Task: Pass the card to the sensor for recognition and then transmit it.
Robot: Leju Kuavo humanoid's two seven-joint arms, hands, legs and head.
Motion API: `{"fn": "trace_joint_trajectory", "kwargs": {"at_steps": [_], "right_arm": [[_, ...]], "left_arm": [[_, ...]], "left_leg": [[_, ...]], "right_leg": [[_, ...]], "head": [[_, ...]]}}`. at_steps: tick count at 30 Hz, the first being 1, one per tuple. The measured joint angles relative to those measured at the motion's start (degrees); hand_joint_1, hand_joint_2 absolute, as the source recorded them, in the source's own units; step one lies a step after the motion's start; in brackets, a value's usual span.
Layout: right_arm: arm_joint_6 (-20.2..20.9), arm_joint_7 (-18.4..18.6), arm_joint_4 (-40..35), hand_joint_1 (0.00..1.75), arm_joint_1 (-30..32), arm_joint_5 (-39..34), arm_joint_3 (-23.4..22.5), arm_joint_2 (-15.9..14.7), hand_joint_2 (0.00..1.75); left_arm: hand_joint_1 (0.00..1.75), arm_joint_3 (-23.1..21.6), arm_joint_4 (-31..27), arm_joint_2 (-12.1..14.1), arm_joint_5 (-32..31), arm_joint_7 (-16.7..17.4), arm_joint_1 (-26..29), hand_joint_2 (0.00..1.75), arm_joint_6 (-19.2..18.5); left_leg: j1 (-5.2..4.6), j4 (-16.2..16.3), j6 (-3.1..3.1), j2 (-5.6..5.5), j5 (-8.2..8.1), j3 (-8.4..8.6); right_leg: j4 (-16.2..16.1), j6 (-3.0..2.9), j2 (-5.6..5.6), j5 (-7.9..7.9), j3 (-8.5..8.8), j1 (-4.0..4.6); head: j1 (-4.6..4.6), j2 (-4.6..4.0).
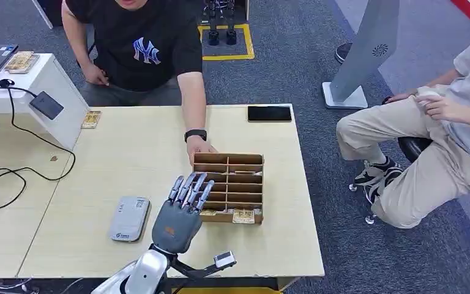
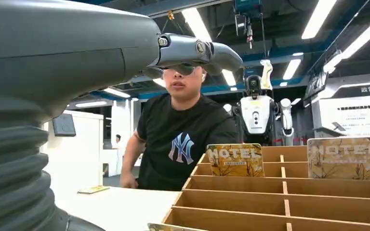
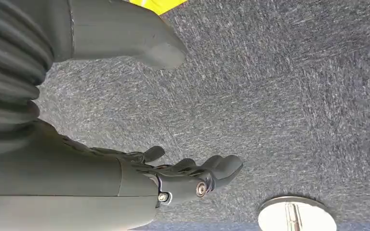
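On the desk (image 1: pixel 128 153) a person's hand (image 1: pixel 199 147) steadies the rack (image 1: pixel 229 184), probably for the pick, where a card (image 1: pixel 243 215) stands in the near row, while the left robot hand (image 1: pixel 183 205) reaches toward it, fingers spread, holding nothing; the right robot hand (image 3: pixel 192 175) hangs empty.

Wooden table (image 1: pixel 147 153): slotted card box (image 1: pixel 232 184), grey reader (image 1: pixel 128 218), black phone (image 1: pixel 269 113), card (image 1: pixel 91 119).

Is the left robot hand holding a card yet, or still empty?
Empty. The left robot hand hovers at the wooden card rack with fingers spread; hotel cards stand upright in their slots.
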Motion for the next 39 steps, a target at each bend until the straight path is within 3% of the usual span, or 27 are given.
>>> {"fn": "trace_joint_trajectory", "kwargs": {"at_steps": [36,37,39], "right_arm": [[0.0,0.24,0.52,0.0,-0.03,1.01,0.0,0.0,1.75],[-0.02,0.28,0.52,0.0,-0.03,1.07,0.0,0.0,1.75],[-0.07,0.35,0.52,0.0,-0.03,1.11,0.0,0.0,1.75]], "left_arm": [[0.0,1.57,6.65,-2.77,0.0,-3.19,2.05,1.75,-2.64],[1.75,1.77,6.69,-2.95,0.0,-4.05,2.22,1.75,-2.71],[1.75,3.39,6.71,-3.98,0.09,-6.52,3.27,1.75,-2.73]], "left_leg": [[0.0,0.0,0.0,0.0,0.0,-0.01],[0.0,0.0,0.0,0.0,0.0,-0.01],[0.0,0.0,0.0,0.0,0.0,-0.01]], "right_leg": [[0.0,0.0,-0.01,0.0,0.0,0.0],[0.0,0.0,-0.01,0.0,0.0,0.0],[0.0,0.0,0.0,0.0,0.0,0.0]], "head": [[0.02,0.0],[0.0,0.0],[0.0,0.0]]}}
